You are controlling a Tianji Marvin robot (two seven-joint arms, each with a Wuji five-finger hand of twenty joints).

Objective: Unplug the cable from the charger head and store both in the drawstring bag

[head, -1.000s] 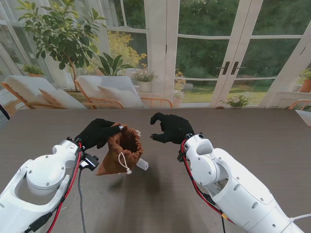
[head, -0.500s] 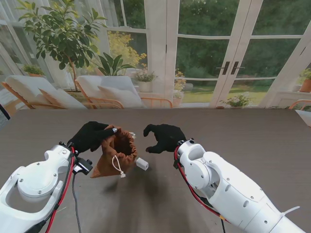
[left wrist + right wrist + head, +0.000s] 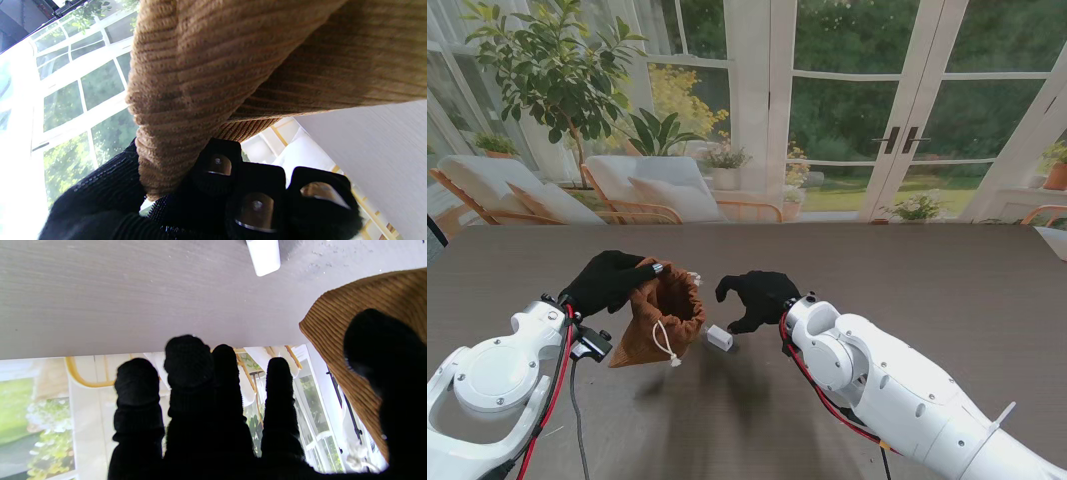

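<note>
- drawstring bag point(image 3: 662, 318), stand view: the brown corduroy bag sits left of the table's middle, its mouth open and turned toward the right hand, a white cord point(image 3: 665, 343) hanging down its near side. the left hand point(image 3: 610, 280) pinches the bag's rim at about 10 o'clock of the mouth, fingers closed on the fabric. the white charger head point(image 3: 719, 337) lies on the table point(image 3: 927, 270) just beside the bag, at about 4 o'clock from it. the right hand point(image 3: 755, 298) hovers close over the charger head at its 1 o'clock, fingers curled and apart, holding nothing. whether a cable is in the bag cannot be told.
- left wrist view: the bag point(image 3: 240, 63) fills most of the picture; black gloved fingertips point(image 3: 257, 203) press against its ribbed cloth.
- right wrist view: the right hand's fingers point(image 3: 188, 373) spread with gaps between them, empty. the charger head point(image 3: 263, 255) lies on the grey table beyond them, and the bag point(image 3: 363, 306) shows beside the thumb.
</note>
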